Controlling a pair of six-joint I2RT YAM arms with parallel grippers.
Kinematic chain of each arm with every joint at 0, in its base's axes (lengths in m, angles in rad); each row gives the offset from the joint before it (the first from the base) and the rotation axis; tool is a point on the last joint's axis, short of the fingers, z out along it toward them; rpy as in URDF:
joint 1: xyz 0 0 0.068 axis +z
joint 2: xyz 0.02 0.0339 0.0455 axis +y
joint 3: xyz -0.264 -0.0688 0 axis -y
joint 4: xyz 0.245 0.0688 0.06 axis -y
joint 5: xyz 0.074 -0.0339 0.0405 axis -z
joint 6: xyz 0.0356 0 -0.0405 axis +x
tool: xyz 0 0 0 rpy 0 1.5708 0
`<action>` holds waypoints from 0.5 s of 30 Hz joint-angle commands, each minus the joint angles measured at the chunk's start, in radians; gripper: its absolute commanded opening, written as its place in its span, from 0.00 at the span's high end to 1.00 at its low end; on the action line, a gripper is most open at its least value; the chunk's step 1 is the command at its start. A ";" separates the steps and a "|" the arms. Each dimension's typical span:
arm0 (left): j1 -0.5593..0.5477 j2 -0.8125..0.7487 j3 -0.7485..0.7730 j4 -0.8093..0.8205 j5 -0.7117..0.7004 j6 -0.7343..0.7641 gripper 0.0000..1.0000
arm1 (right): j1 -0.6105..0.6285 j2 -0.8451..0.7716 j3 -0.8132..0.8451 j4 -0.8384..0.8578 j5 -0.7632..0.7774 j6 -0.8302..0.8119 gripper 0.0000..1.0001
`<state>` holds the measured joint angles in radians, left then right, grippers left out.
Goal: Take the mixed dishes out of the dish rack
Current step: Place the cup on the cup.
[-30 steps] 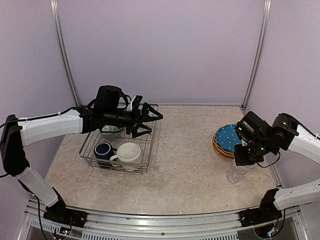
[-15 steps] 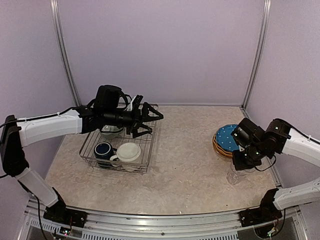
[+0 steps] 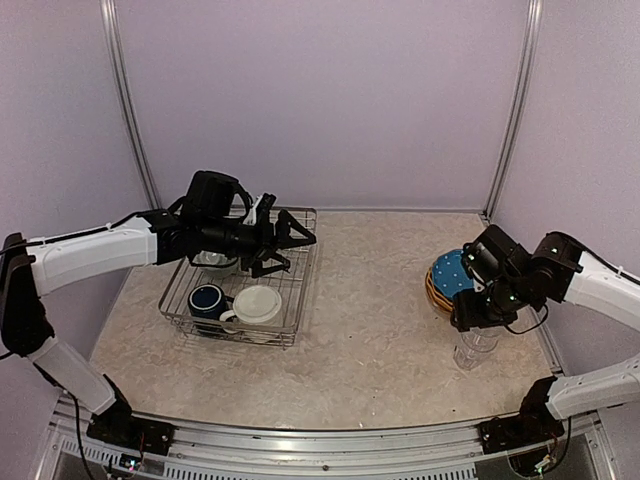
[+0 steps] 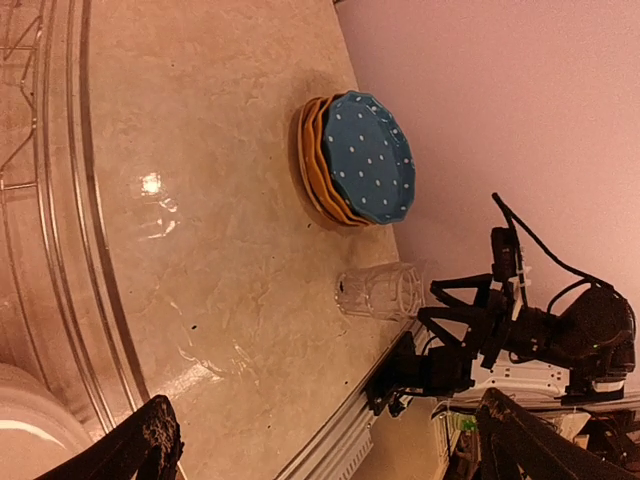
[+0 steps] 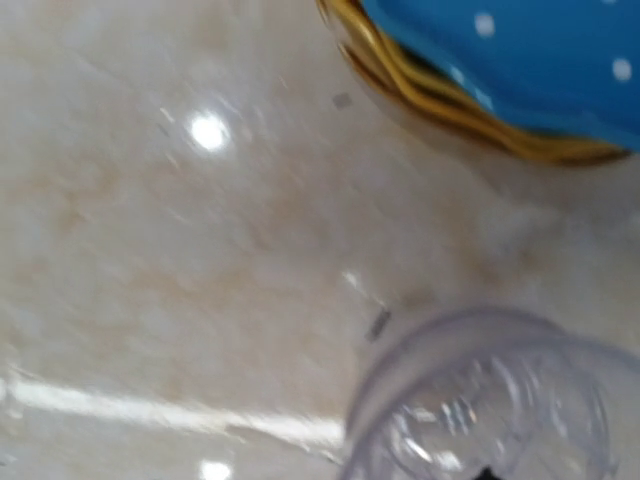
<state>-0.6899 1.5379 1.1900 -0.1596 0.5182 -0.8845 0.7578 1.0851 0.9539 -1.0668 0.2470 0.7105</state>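
Note:
The dish rack (image 3: 296,312) stands at the left and holds a navy mug (image 3: 206,298), a cream mug (image 3: 259,304) and a bowl (image 3: 214,262) half hidden under my left arm. My left gripper (image 3: 287,246) hovers over the rack's far right side, open and holding nothing; its fingers (image 4: 148,442) spread wide in the left wrist view. At the right lie stacked plates (image 3: 447,274) (image 4: 357,160), the blue dotted one on top. A clear glass (image 3: 475,349) (image 5: 490,400) stands upright on the table in front of them. My right gripper (image 3: 470,314) sits right above its rim; its jaws are hidden.
The rack's wire rim (image 4: 48,160) fills the left edge of the left wrist view. The right wall and its corner post (image 3: 510,120) stand close behind the plates. The table's front rail (image 3: 330,440) runs between the two arm bases.
My right gripper has shifted left and lower over the glass, which stays standing in place. My left gripper has drawn slightly back to the left over the rack.

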 commanded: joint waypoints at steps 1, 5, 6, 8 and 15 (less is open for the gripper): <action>0.045 -0.058 0.049 -0.245 -0.141 0.128 0.01 | -0.008 -0.051 0.044 0.084 0.007 -0.036 0.34; 0.093 -0.069 0.094 -0.438 -0.313 0.208 0.01 | -0.007 -0.073 0.063 0.161 0.022 -0.038 0.29; 0.105 -0.072 0.100 -0.476 -0.349 0.224 0.01 | -0.007 -0.079 0.065 0.181 0.024 -0.040 0.27; 0.129 -0.080 0.110 -0.537 -0.413 0.248 0.01 | -0.008 -0.083 0.066 0.217 0.030 -0.052 0.25; 0.225 -0.048 0.189 -0.687 -0.554 0.289 0.01 | -0.008 -0.045 0.082 0.269 0.035 -0.092 0.22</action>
<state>-0.5045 1.4769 1.3201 -0.7055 0.0998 -0.6544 0.7570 1.0191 1.0069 -0.8532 0.2703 0.6518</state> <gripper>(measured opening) 0.989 0.773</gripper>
